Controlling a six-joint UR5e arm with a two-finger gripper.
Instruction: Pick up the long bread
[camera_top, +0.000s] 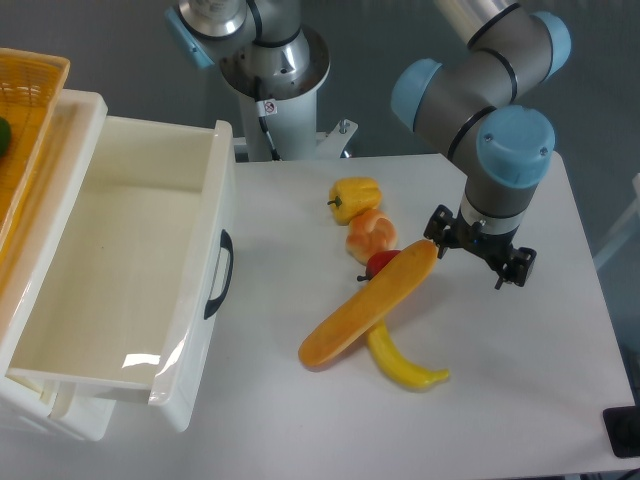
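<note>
The long bread lies slantwise on the white table, its lower end toward the drawer and its upper end just beside the gripper. The gripper hangs over the table at that upper end; whether the bread's tip touches it cannot be told, but the jaws are released. The bread rests across a yellow banana. By the bread's upper end sit a small red item, an orange bun and a yellow pepper.
</note>
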